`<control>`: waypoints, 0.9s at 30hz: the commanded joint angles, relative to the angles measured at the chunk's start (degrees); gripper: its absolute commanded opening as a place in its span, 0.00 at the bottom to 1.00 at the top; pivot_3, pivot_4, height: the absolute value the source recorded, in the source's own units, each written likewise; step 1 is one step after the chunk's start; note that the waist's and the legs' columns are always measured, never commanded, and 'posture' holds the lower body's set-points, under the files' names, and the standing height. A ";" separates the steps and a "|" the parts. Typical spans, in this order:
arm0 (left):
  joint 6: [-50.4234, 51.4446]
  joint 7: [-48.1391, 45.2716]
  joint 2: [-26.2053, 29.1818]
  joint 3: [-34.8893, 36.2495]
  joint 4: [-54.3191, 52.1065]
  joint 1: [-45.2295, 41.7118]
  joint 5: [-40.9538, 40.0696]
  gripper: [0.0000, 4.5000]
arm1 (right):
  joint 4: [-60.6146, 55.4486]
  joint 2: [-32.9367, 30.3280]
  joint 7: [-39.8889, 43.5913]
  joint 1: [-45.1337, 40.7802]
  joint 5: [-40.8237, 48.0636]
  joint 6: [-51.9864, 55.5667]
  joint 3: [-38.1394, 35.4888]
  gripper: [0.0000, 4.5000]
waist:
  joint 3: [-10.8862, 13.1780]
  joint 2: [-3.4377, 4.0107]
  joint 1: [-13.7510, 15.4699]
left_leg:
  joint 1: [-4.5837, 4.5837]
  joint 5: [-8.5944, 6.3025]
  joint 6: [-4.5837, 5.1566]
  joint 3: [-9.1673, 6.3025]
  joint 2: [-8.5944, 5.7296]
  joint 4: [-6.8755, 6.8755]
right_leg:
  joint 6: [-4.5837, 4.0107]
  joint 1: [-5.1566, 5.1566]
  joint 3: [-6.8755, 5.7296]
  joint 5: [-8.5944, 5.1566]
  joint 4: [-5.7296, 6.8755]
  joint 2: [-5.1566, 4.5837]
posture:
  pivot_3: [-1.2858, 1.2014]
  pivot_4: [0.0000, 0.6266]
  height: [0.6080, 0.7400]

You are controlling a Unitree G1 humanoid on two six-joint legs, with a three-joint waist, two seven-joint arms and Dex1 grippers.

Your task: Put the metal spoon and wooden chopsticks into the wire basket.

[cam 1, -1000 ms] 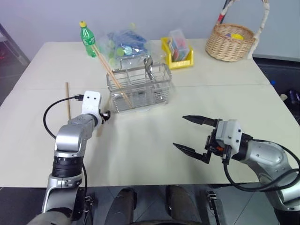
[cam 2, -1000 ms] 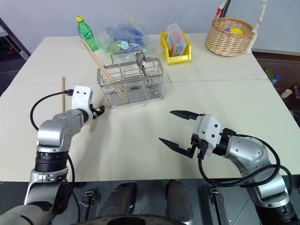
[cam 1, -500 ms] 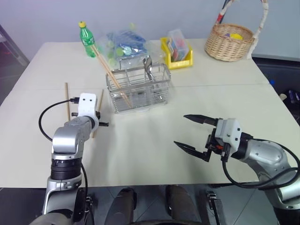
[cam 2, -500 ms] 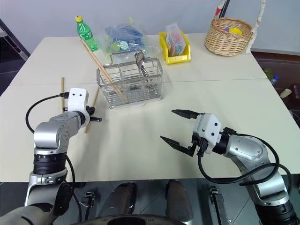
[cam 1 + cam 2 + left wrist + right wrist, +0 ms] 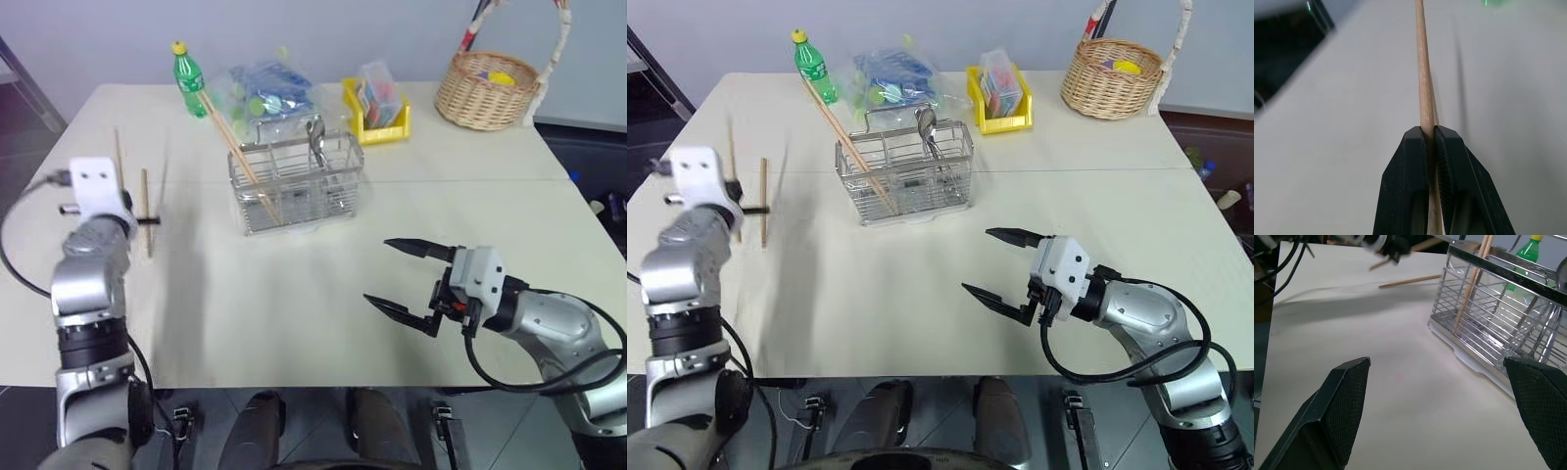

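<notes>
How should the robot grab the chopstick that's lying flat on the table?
Pinch the loose chopstick near its middle, coming straight down from above. It lies flat on the table, long and thin, so the fingers should straddle its narrow width. The left end effector is shut on another chopstick.

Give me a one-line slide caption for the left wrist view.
Left claw shut on a wooden chopstick, held above the pale table.
</notes>
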 commanded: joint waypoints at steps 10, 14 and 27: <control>-26.08 -22.47 9.41 4.30 10.60 -15.11 -13.29 0.02 | -0.50 3.15 -5.90 -6.91 0.70 3.27 -0.05 1.00 | 0.00 0.01 -0.27 | 0.03 0.06 -0.10 0.02 0.00 -0.02 | 0.00 -0.03 0.00 0.00 0.06 0.01 | 0.52 0.24 1.00; -28.65 -29.05 8.63 4.25 13.69 -19.36 -18.76 0.02 | 0.19 3.67 -6.65 -7.75 0.05 3.11 0.46 1.00 | 0.00 -0.01 -0.37 | 0.00 0.07 -0.11 0.01 0.00 0.01 | 0.01 -0.01 0.00 0.01 0.05 0.00 | 0.52 0.24 1.00; -24.99 -31.27 -6.59 0.95 15.58 -22.92 -30.32 0.02 | 0.52 6.35 -8.78 -8.90 -1.99 2.35 2.57 1.00 | 0.00 -0.01 -0.69 | 0.05 0.07 -0.10 0.01 0.00 0.04 | 0.02 -0.02 0.00 0.02 0.19 0.02 | 0.52 0.24 1.00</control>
